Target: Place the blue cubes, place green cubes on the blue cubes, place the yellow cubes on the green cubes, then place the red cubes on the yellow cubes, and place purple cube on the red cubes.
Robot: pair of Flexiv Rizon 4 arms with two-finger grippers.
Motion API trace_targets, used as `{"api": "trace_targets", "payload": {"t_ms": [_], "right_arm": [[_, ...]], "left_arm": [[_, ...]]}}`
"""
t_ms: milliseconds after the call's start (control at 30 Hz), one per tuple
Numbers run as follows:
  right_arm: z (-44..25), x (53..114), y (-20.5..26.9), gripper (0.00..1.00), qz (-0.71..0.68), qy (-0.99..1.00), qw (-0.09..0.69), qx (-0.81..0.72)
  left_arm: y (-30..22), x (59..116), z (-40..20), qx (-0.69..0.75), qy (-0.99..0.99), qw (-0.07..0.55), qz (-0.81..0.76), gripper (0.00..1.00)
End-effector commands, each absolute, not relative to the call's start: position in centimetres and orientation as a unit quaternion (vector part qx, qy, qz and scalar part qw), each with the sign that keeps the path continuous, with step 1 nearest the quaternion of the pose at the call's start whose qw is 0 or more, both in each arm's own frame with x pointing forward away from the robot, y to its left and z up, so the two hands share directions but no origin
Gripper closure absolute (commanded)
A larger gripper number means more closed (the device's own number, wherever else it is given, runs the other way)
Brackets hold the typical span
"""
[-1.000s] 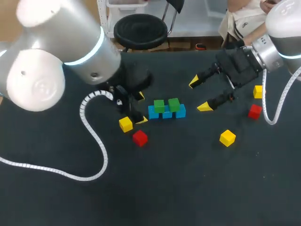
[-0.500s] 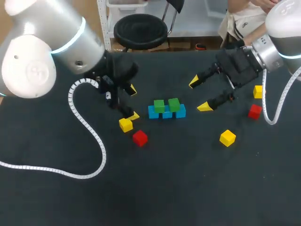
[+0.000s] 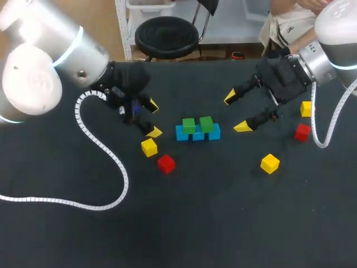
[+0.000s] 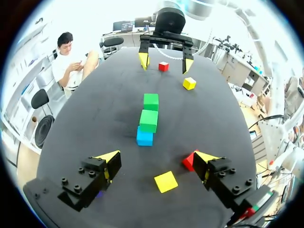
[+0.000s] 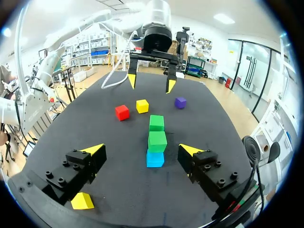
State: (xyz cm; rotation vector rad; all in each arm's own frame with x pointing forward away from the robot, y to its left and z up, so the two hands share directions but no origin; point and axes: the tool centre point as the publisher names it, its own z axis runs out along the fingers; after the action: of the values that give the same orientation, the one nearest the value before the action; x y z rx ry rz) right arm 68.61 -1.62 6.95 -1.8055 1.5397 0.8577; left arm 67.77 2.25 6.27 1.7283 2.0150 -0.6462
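Two green cubes (image 3: 189, 125) sit on the blue cubes (image 3: 215, 133). The left gripper (image 3: 153, 118) and right gripper (image 3: 236, 111) both gape wide, holding nothing.

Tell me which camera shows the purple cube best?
The right wrist view: the purple cube lies unobstructed there. In the head and left wrist views the left gripper hides nearly all of it.

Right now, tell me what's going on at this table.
Two arms are stacking cubes by colour. Two green cubes sit on a row of blue cubes. Yellow cubes and red cubes lie loose around it, none stacked yet. The left end effector is open and empty by the nearest yellow one. The right end effector is open and empty on the row's other side.
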Motion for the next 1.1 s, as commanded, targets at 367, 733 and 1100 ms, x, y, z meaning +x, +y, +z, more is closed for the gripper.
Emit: {"api": "trace_targets", "payload": {"t_ms": [367,733,1100], "right_arm": [[6.9,68.6,-1.6,0.00,0.324,0.581,0.305,-0.682],[6.9,68.6,-1.6,0.00,0.324,0.581,0.305,-0.682],[6.9,68.6,-1.6,0.00,0.324,0.581,0.305,-0.682]], "left_arm": [[2.2,67.5,7.7,0.631,0.717,0.203,-0.218,0.00],[1.9,67.4,8.4,0.636,0.712,0.209,-0.209,0.00],[1.9,67.4,8.5,0.636,0.714,0.208,-0.207,0.00]]}}
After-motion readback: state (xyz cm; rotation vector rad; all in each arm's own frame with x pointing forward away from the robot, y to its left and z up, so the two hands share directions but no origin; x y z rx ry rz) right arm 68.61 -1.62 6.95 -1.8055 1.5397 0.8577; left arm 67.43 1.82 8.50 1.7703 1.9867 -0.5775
